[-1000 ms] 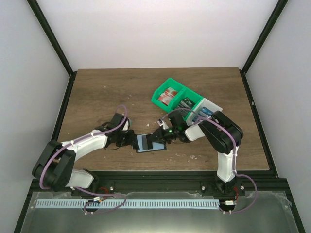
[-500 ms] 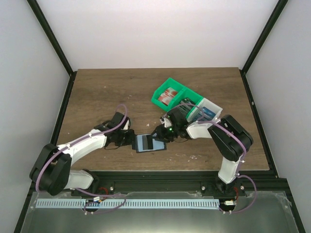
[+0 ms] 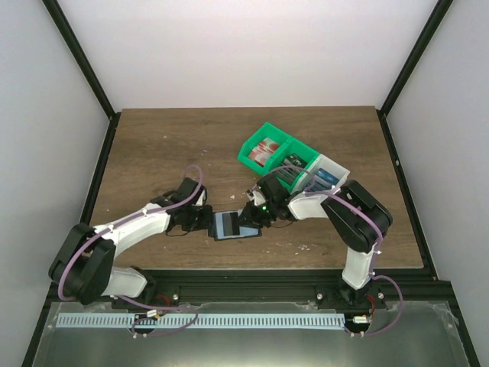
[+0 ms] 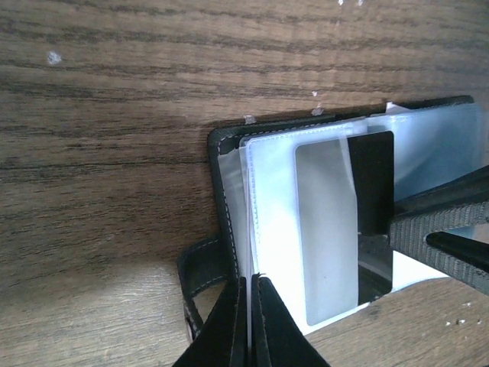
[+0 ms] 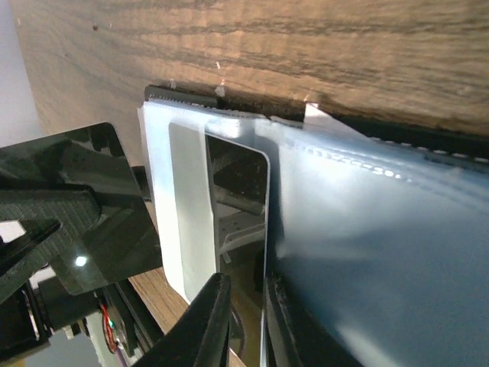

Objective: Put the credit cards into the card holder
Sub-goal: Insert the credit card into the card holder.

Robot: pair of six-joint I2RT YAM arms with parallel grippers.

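The black card holder (image 3: 235,226) lies open near the table's front middle, its clear sleeves up. My left gripper (image 3: 208,220) is shut on the edge of one sleeve (image 4: 263,229) at the holder's left end, next to the snap strap (image 4: 200,279). My right gripper (image 3: 253,215) reaches in from the right and is closing on a glossy credit card (image 5: 238,222). The card lies partly inside the sleeve (image 4: 336,229). It mirrors the surroundings and is black. The right fingers (image 4: 439,237) show at the card's right end in the left wrist view.
A green bin (image 3: 267,149) and a white bin (image 3: 327,173) stand side by side behind the right arm, holding more cards and small items. The holder is close to the table's front edge (image 3: 252,260).
My right gripper has moved a little left and the card has slid further into the sleeve. My left gripper has stayed on the sleeve edge.
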